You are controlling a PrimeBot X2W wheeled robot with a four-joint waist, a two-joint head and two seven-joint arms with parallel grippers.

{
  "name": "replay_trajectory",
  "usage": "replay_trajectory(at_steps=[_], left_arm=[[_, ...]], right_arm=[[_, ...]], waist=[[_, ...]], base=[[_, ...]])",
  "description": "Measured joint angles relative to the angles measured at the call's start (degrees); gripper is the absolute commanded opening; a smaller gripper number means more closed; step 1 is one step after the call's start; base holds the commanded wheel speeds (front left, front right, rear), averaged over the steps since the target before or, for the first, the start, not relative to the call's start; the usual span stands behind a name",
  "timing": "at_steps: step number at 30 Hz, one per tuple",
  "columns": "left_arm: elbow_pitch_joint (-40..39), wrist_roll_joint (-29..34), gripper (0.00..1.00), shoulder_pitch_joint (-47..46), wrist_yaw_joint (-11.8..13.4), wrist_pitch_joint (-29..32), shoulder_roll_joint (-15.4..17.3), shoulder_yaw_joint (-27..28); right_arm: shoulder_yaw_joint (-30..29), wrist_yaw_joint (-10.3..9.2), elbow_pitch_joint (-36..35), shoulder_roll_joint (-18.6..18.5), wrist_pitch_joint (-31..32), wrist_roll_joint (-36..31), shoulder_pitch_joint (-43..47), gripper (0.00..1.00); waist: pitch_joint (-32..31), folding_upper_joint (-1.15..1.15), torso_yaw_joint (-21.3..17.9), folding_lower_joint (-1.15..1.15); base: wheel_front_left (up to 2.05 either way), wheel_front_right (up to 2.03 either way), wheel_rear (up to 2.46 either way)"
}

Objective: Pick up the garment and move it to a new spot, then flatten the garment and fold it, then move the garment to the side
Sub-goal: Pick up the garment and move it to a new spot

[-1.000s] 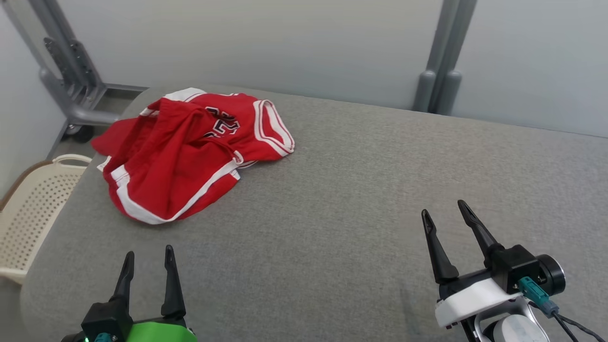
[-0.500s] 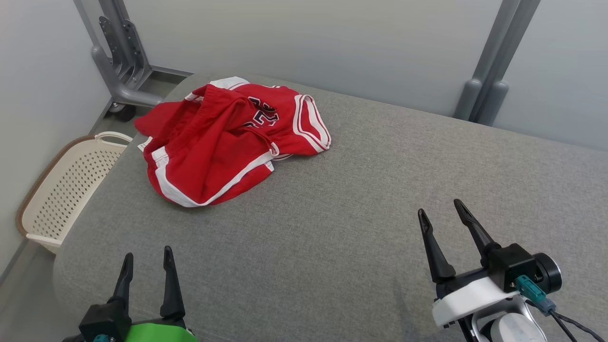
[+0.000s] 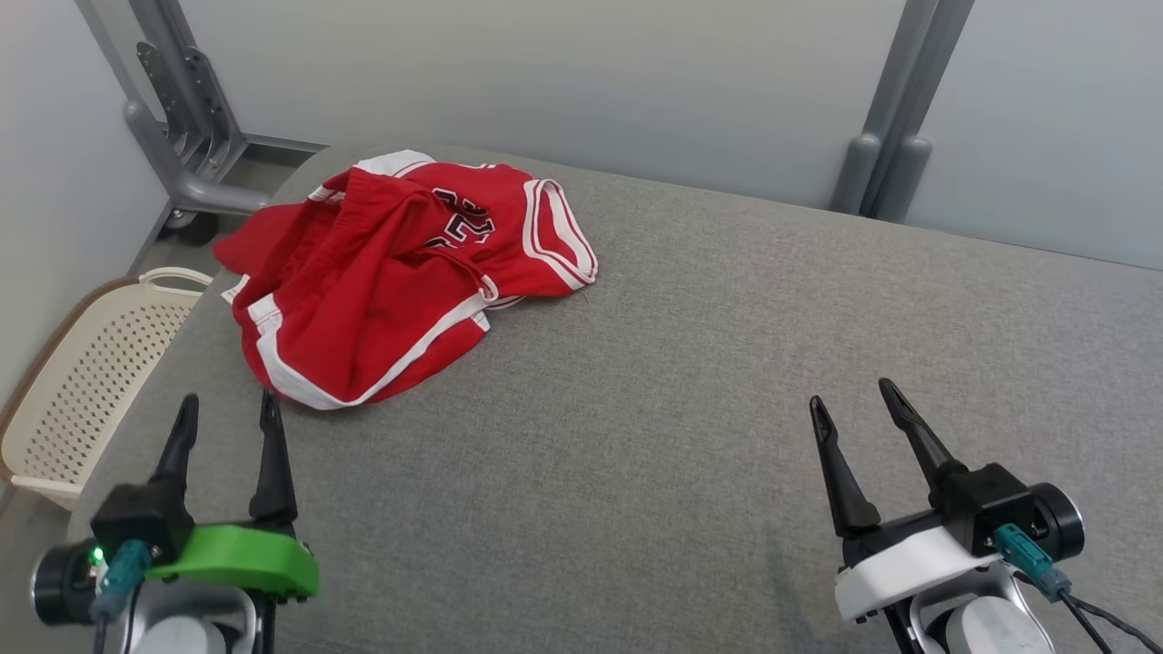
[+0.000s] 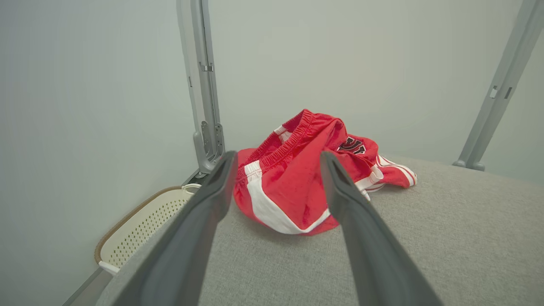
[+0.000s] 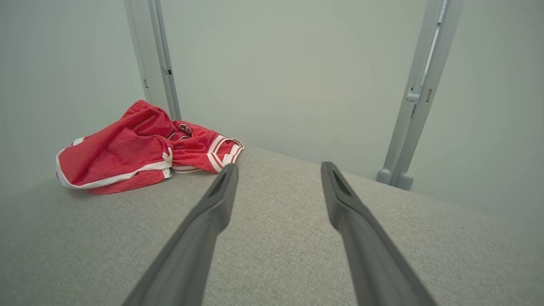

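Head view: left hand and right hand hover low over the grey bench, both spread wide and pointing forward. The red basketball shorts lie crumpled at the bench's far left corner.
Left wrist view: the shorts sit just ahead.
Right wrist view: the shorts lie far left.

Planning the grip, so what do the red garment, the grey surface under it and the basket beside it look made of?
Red garment: thin, faintly shiny sports knit, likely polyester; slumps in soft folds.
Grey surface: matte woven fabric, heathered weave visible.
Basket: cream plastic, probably; rigid perforated wall.
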Motion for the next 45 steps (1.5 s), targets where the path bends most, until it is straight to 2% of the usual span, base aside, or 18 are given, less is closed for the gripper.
replay_trajectory(at_steps=[7,13,21,32,41,42,43,44,45], left_arm=[[3.88,-0.04,1.00,-9.88,-1.45,5.08,3.68,0.34],[11.28,-0.09,1.00,-19.45,-3.71,10.06,6.95,-0.89],[21.86,-1.77,1.00,-27.52,-6.03,14.02,9.25,-2.79],[33.74,-4.67,1.00,-34.20,-7.04,17.18,11.92,-5.37],[38.96,-7.14,1.00,-35.54,-7.30,18.82,13.55,-8.84],[39.33,-7.54,0.89,-35.56,-7.31,18.87,13.70,-9.22],[39.90,-7.71,0.50,-35.61,-7.31,18.85,13.94,-9.45],[40.57,-7.93,0.32,-35.69,-7.31,18.89,14.15,-9.45],[41.30,-8.37,0.05,-35.74,-7.31,19.14,14.33,-9.38]], right_arm=[[0.37,0.00,-0.07,0.02,0.00,-0.33,-0.68,1.00],[0.54,0.00,-1.52,0.03,0.00,-1.31,-2.29,1.00],[1.02,0.00,-3.14,0.01,0.00,-3.85,-4.66,1.00],[1.68,0.00,-5.08,0.00,0.00,-6.90,-6.87,1.00],[1.86,0.00,-5.80,-0.01,0.00,-7.69,-7.59,1.00],[1.92,0.00,-5.81,0.00,0.00,-7.69,-7.62,1.00],[1.96,0.00,-5.80,-0.01,0.00,-7.69,-7.66,1.00],[1.98,0.00,-5.80,-0.01,0.00,-7.69,-7.67,1.00],[2.02,0.00,-5.76,-0.01,0.00,-7.69,-7.70,1.00]], waist=[[1.05,0.00,-1.69,0.00],[3.53,0.00,-3.69,0.00],[7.71,0.00,-6.22,0.00],[14.06,0.00,-9.50,0.00],[17.22,0.00,-12.16,0.00],[17.40,0.00,-12.37,0.00],[17.55,0.00,-12.58,0.00],[17.65,0.00,-12.76,0.00],[17.71,0.00,-12.92,0.00]], base=[[0.00,0.00,0.00],[0.00,0.00,0.00],[0.00,0.00,0.00],[0.00,0.00,0.00],[0.00,0.00,0.00],[0.00,0.00,0.00],[0.00,0.00,0.00],[0.00,0.00,0.00],[0.00,0.00,0.00]])
